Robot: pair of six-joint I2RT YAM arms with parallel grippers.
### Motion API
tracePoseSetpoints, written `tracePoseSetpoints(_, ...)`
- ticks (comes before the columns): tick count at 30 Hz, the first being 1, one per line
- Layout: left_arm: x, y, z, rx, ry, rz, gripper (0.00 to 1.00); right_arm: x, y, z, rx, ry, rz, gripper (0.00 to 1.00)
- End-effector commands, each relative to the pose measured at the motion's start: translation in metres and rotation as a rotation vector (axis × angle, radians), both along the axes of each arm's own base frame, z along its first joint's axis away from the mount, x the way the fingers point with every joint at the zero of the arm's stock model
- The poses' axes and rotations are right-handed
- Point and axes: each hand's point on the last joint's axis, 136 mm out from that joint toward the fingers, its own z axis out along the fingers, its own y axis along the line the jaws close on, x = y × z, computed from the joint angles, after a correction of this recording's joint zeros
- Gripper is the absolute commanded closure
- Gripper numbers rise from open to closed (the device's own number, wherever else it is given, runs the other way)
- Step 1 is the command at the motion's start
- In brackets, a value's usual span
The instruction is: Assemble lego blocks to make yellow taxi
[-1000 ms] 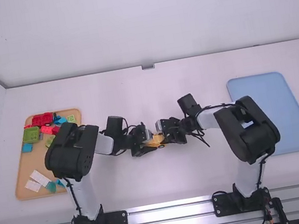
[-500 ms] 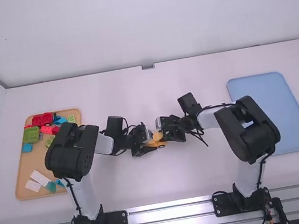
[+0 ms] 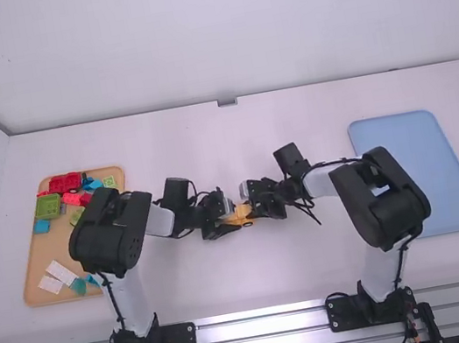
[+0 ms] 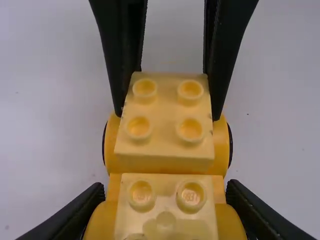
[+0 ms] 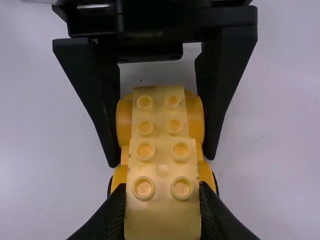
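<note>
The orange-yellow taxi body [image 3: 243,212] is at the middle of the table, between my left gripper [image 3: 222,218] and my right gripper [image 3: 259,201]. In the left wrist view my left gripper [image 4: 166,202] is shut on the wheeled body [image 4: 220,150], one finger at each side. A paler yellow studded block [image 4: 166,200] sits on the body at the left gripper's end. In the right wrist view my right gripper [image 5: 162,205] is shut on another pale block [image 5: 162,170], which stands higher than the first block. Its underside contact is hidden.
An orange-brown tray [image 3: 40,267] with red, green, blue and white pieces lies at the left, partly under the left arm. A blue tray [image 3: 444,178] is at the right, beside the right arm's elbow.
In the high view my right gripper has shifted very slightly, exposing a little more of the yellow body. My left gripper has kept still.
</note>
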Motion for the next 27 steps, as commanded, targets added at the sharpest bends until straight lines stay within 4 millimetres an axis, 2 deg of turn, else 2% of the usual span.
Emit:
tracePoseSetpoints(1,-0.001,-0.003,-0.001,-0.001,0.003,-0.012,0.45,-0.009,-0.008,-0.016,-0.059,0.025,-0.009,0.87)
tracePoseSetpoints(5,-0.002,-0.004,-0.001,0.0,0.004,-0.014,0.46,-0.009,-0.008,-0.016,-0.059,0.025,-0.01,0.84)
tracePoseSetpoints(8,-0.002,-0.004,-0.001,-0.001,0.002,-0.014,0.45,-0.008,-0.007,-0.015,-0.054,0.023,-0.008,0.73)
tracePoseSetpoints(15,-0.002,-0.004,-0.001,-0.002,0.003,-0.012,0.45,-0.006,-0.001,-0.008,-0.01,0.023,-0.012,0.3)
tracePoseSetpoints(18,0.0,-0.003,0.0,-0.003,0.003,-0.007,0.45,-0.001,0.004,0.001,0.039,0.012,0.0,0.2)
tracePoseSetpoints(21,-0.001,-0.004,0.0,-0.004,0.001,-0.01,0.45,0.003,0.008,0.016,0.102,0.014,0.014,0.2)
tracePoseSetpoints(23,-0.001,-0.004,0.0,-0.005,-0.002,-0.011,0.45,0.006,0.01,0.033,0.168,0.01,0.029,0.24)
tracePoseSetpoints(24,-0.001,-0.004,0.0,-0.004,-0.001,-0.011,0.45,0.007,0.01,0.042,0.206,0.003,0.038,0.3)
tracePoseSetpoints(25,-0.001,-0.004,0.0,-0.004,-0.001,-0.011,0.44,0.008,0.009,0.051,0.246,-0.004,0.051,0.44)
tracePoseSetpoints(26,0.0,-0.003,0.0,-0.005,-0.001,-0.008,0.44,0.007,0.007,0.057,0.277,-0.009,0.061,0.63)
tracePoseSetpoints(27,0.0,-0.003,0.0,-0.005,-0.001,-0.007,0.45,0.007,0.007,0.058,0.285,-0.008,0.062,0.66)
